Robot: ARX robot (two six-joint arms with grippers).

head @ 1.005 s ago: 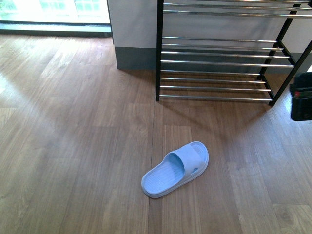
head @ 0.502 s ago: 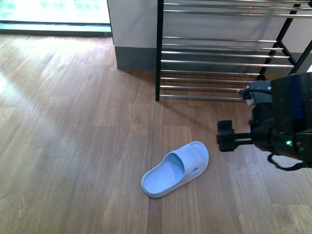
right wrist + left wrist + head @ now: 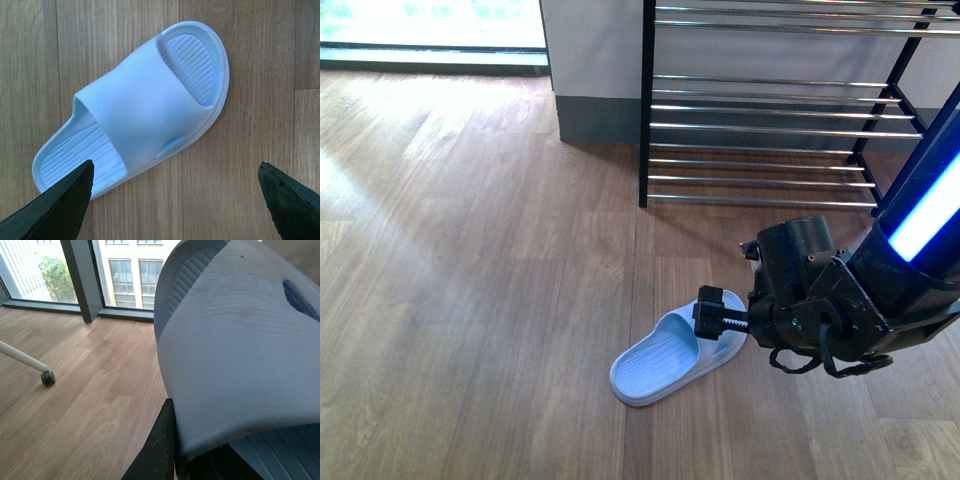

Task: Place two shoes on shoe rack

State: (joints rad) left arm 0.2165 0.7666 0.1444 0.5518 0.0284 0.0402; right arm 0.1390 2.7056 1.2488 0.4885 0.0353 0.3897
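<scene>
Right gripper (image 3: 174,172), jaws wide open, empty, hovers over 1 pale blue rubber slide sandal (image 3: 145,105) on wooden floor (image 3: 470,300); left gripper (image 3: 172,450) clamps a 2nd matching sandal (image 3: 240,355).

Slipper on the floor (image 3: 678,348): pale blue moulded foam-like plastic, matt, with a ribbed footbed and smooth strap.
Second slipper (image 3: 240,350), left wrist view: same material, fine leather-like grain on the strap, faint grey scuffs, ribbed footbed.
Shoe rack (image 3: 645,120): matt black metal frame, bright chrome bars, mirror-glossy.
Floor (image 3: 470,300): wood-grain planks, satin sheen, glare patches far left.
Right gripper (image 3: 176,165): fingers (image 3: 55,210) matt black, finely textured.
Right arm housing (image 3: 820,300): black, semi-gloss, with a glowing blue strip.
</scene>
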